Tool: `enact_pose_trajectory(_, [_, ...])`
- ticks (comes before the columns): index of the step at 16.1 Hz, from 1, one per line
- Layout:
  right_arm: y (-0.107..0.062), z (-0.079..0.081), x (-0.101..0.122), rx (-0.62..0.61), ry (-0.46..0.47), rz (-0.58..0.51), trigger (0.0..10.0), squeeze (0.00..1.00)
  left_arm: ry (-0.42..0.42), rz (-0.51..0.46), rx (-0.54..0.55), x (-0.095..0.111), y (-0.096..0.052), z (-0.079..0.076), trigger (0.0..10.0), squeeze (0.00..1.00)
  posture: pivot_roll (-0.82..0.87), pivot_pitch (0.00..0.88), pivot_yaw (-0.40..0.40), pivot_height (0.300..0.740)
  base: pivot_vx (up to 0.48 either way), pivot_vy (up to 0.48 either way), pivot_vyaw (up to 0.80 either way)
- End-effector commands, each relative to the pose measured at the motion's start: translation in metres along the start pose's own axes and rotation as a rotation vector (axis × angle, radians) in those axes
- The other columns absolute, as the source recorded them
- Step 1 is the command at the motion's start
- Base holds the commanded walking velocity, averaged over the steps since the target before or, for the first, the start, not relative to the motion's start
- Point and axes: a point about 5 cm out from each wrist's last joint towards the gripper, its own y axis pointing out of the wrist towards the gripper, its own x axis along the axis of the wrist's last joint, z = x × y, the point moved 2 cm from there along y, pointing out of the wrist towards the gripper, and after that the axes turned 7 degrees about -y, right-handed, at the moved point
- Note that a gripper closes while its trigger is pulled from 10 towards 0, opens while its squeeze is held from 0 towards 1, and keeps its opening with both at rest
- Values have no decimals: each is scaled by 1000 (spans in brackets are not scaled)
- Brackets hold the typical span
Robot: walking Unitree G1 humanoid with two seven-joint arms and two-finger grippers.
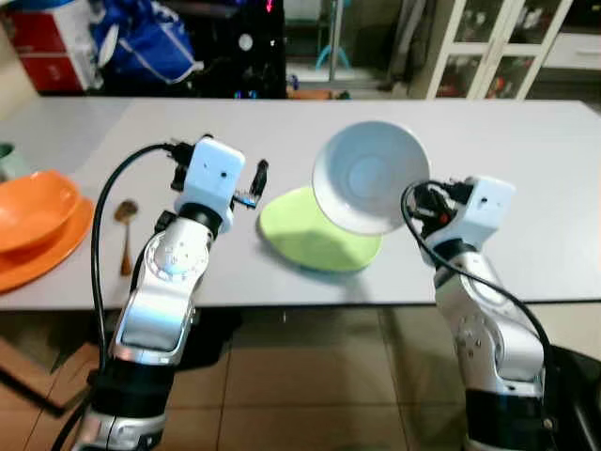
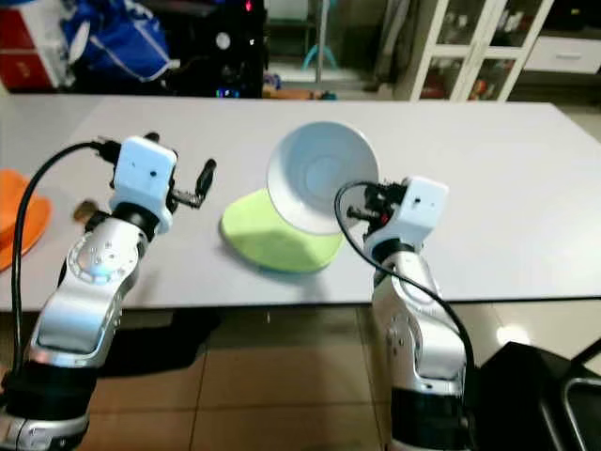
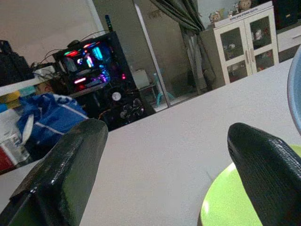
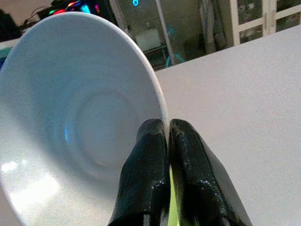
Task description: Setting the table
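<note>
Your right claw (image 4: 167, 141) is clenched on the rim of the pale blue bowl (image 1: 369, 177), one finger inside and one outside. The bowl hangs in the air, tipped steeply so that its hollow faces you, and it sits above the right part of the green plate (image 1: 310, 233). From the head views you cannot tell whether the bowl's lower edge touches the plate.

The green plate lies flat on the white worktop (image 1: 526, 169), near the front edge and roughly midway between your two arms.

Your left claw (image 3: 164, 174) is released, its two black fingers spread wide apart with nothing between them. It hovers just left of the green plate, pointing level toward the far side of the worktop; in the left wrist view the plate's edge shows beside one finger.

Further left, a brown spoon (image 1: 125, 235) lies on the worktop with its bowl end toward the far side. Just left of the spoon, an orange bowl (image 1: 33, 209) rests on an orange plate (image 1: 52, 252) at the left edge of the worktop.

Beyond the far side stand a blue bag (image 1: 141, 42) and a white glass-door cabinet (image 1: 488, 47).
</note>
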Motion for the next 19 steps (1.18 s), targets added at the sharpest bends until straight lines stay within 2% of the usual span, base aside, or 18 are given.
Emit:
enact_pose_trajectory(1, [3, -11, 8, -41, -6, -22, 10000, 0, 0, -14, -27, 4, 2, -6, 10000, 0, -10, 0, 0, 740, 420, 0, 0])
enact_pose_trajectory(12, [3, -21, 5, -77, -16, 1, 10000, 0, 11, -13, -39, 3, 3, -6, 10000, 0, -9, 0, 7, 740, 406, 0, 0])
enact_pose_trajectory(17, [1, -27, 1, -104, -7, 13, 10000, 0, 28, 6, -59, -1, 0, -10, 10000, 0, -11, 0, 11, 740, 0, 0, 0])
enact_pose_trajectory(19, [1, -29, 1, -114, 21, 14, 10000, 0, 41, 46, -83, -9, -4, -13, 10000, 0, -12, 0, 10, 740, 0, 0, 0])
